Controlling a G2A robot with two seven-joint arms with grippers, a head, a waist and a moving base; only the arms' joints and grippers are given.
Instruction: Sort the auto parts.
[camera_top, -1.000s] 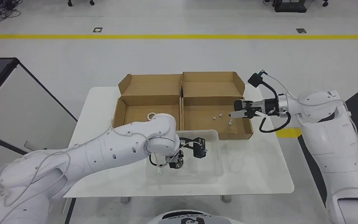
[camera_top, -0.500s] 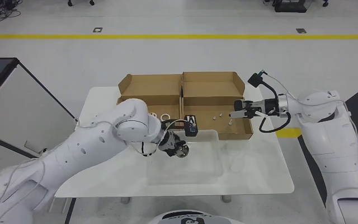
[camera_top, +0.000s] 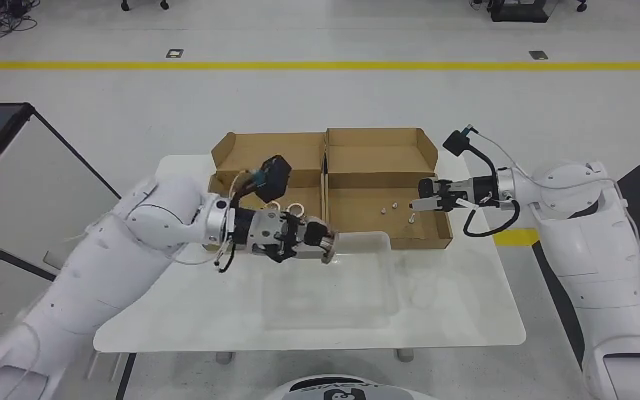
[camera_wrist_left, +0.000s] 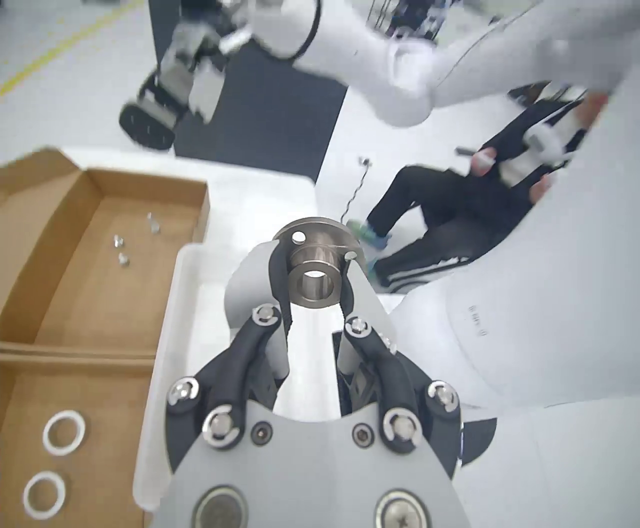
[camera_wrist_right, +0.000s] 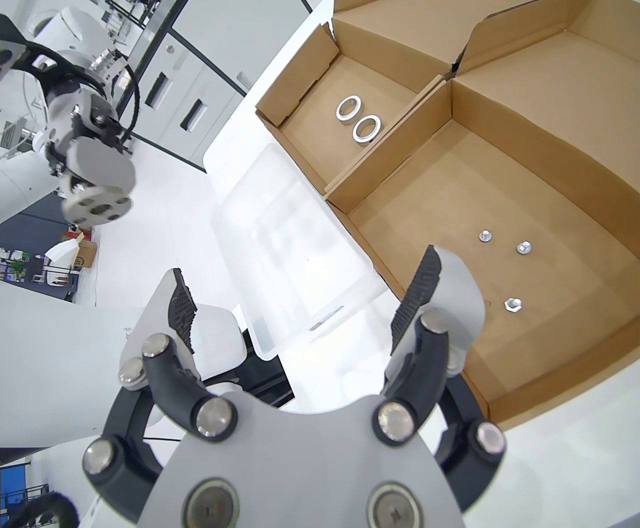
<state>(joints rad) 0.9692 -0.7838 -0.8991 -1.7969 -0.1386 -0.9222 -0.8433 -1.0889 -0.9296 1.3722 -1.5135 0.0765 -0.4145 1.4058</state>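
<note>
The metal flanged bushing (camera_wrist_left: 312, 272) sits pinched between the left jaws, which are closed on its narrow sleeve, one pad on either side. It looks like solid steel, so I'd expect it to be heavy for its size, quite rigid, and smooth enough to slide in a loose grip. The sleeve seems the right place to hold it, since the wide flange beyond the pads would act as a stop. Its bore, the long axis, runs in line with the jaws: the open sleeve end faces back toward the wrist and the flange, with its small holes, faces away past the fingertips.

Below these jaws is the clear plastic bin (camera_wrist_left: 167, 300) on the desk (camera_top: 470, 290). Off to one side of them lie two cardboard boxes, the nearer box (camera_wrist_left: 75, 380) holding two white rings (camera_wrist_left: 62, 432) and the farther box (camera_wrist_left: 75, 280) a few small bolts (camera_wrist_left: 120, 259).

The right jaws stand wide open with nothing between them, hanging over the near edge of the bolt box, the bolts lying beyond their tips
</note>
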